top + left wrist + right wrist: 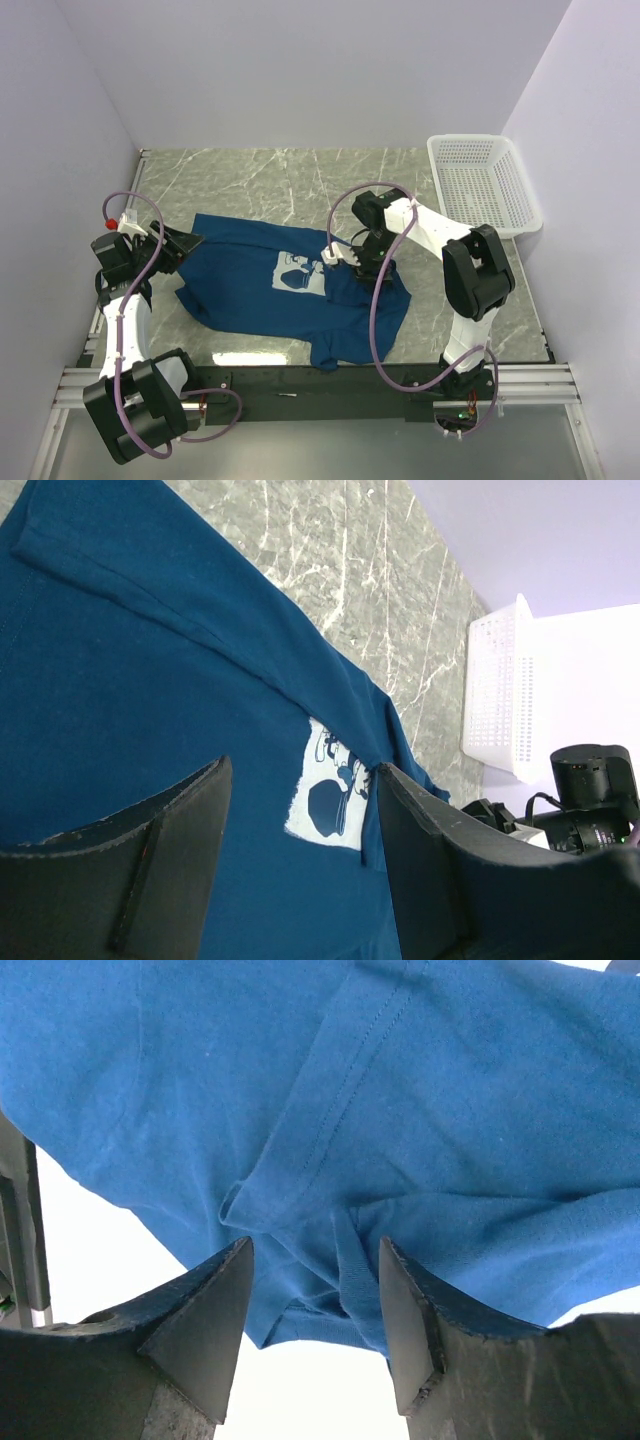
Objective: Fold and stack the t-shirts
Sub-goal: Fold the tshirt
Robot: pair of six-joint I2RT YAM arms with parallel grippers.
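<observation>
The left pincer [302,780] stands spread, its two dark fingers [150,880] wide apart with nothing between them, and it hovers well above the left edge of the t-shirt [250,290]. In its wrist view the blue cloth fills the space under and beyond the fingers, with a long seam ridge running across it and the white-and-blue print [330,800] just past the fingertips. The right pincer [315,1250] is also spread. A rumpled fold of the blue cloth with a stitched hem sits in the gap between its fingers [200,1330], but whether the cloth touches either finger cannot be told. Seen from above, this pincer [340,258] points down onto the right part of the shirt, just beside the print [298,272]. The dark blue t-shirt lies in the middle of the grey marbled worktop [260,180], mostly flat and slanted. Its left side is under the left pincer [185,243], and its right side is bunched and creased. Its lower right corner reaches the near edge of the worktop by the black rail [300,380]. A white mesh basket [485,185] stands at the far right corner, well apart from the shirt, and it also shows at the right of the left wrist view [495,700].
</observation>
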